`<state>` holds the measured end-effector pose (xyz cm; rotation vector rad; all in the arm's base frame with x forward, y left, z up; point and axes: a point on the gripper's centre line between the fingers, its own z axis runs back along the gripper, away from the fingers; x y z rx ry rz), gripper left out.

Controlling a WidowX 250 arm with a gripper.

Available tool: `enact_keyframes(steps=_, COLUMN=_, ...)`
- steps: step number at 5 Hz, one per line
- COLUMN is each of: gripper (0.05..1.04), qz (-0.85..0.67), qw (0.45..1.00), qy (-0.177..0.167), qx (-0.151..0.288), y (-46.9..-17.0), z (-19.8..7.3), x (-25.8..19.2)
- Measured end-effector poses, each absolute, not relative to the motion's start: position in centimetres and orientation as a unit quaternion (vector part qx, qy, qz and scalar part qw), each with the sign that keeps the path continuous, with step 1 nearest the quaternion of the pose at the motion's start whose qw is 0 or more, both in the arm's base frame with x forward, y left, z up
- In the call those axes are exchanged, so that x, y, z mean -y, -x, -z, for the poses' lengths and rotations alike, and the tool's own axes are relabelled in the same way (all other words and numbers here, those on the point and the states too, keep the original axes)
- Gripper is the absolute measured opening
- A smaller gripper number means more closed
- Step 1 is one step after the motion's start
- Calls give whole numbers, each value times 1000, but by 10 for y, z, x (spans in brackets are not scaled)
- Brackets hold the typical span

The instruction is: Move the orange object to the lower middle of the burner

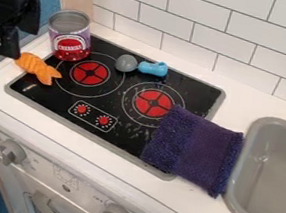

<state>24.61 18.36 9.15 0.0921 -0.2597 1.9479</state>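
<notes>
At cooktop [53, 101]: one orange toy fish [38, 67], two burners [90, 73], one can [70, 37], one cloth [196, 149]
Upper left: gripper [19, 44], spread, empty

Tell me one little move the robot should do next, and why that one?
I think the hand should ease slightly right, over the middle of the orange toy. It looks very near the toy's left end, and the toy lies at the left edge of the black stove top, away from its lower middle. I can't tell whether they touch.
</notes>
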Motion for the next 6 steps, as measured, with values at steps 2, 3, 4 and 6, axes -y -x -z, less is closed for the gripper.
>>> enact_keyframes(steps=2, gripper=999, qz=-825, qw=561, qy=-7, qx=69, y=-258, z=-59, x=-206)
enact_keyframes(steps=3, gripper=999, qz=-812, qw=580, qy=44, qx=53, y=-264, z=-50, x=-204)
enact_keyframes(steps=4, gripper=999, qz=-784, qw=609, qy=99, qx=64, y=-269, z=-44, x=-199)
enact_keyframes(steps=6, gripper=999, qz=-788, qw=609, qy=62, qx=64, y=-268, z=-28, x=-198)
